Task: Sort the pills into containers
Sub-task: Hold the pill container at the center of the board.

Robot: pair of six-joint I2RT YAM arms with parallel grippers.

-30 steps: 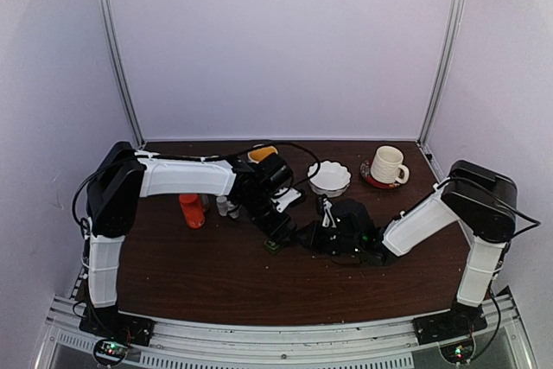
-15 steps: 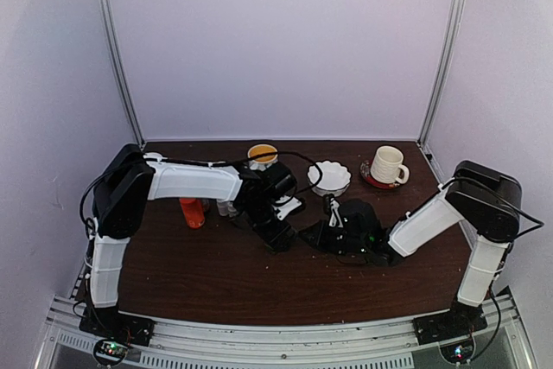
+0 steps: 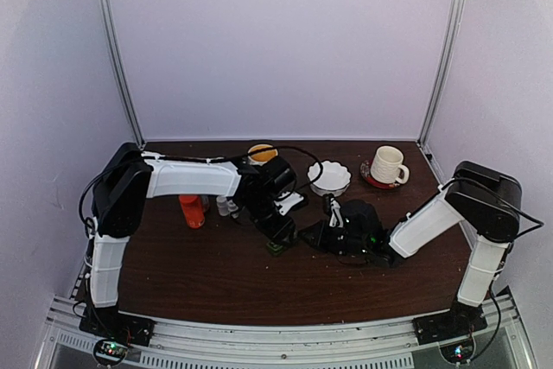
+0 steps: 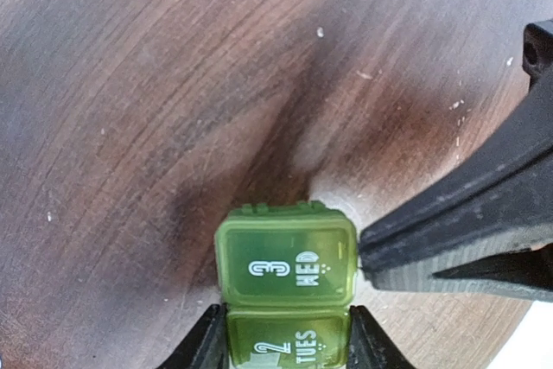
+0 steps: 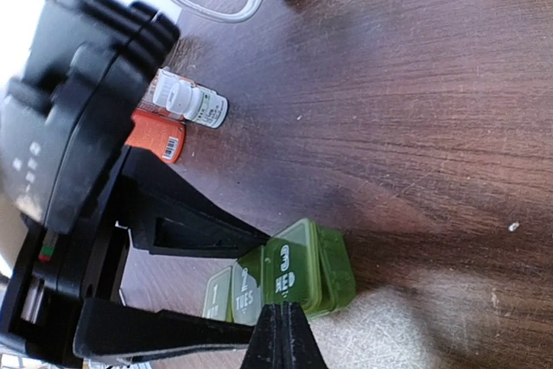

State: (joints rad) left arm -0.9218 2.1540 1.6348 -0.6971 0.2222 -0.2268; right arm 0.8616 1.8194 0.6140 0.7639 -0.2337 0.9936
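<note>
The containers are one green pill box [image 4: 285, 265] lying flat on the dark wood table, its lids marked 3 WED and 2 TUES. My left gripper [image 4: 288, 339] has its fingers pressed against both sides of the TUES compartment. My right gripper [image 5: 283, 326] is shut, and its tip rests against the edge of the WED lid [image 5: 289, 270]. In the top view the box [image 3: 274, 248] lies at mid-table, between the left gripper [image 3: 276, 238] and the right gripper [image 3: 302, 237]. All lids I see are closed. No pills are in view.
An orange bottle [image 3: 192, 210] and a small white bottle [image 3: 226, 206] stand to the left of the box. Behind it are a yellow cup [image 3: 262, 154], a white scalloped bowl [image 3: 329, 178] and a white mug [image 3: 388, 165] on a red saucer. White specks dot the wood.
My left gripper has narrowed its fingers onto the sides of the pill box. The right gripper has stayed shut at the box's right end, shifting only slightly.
</note>
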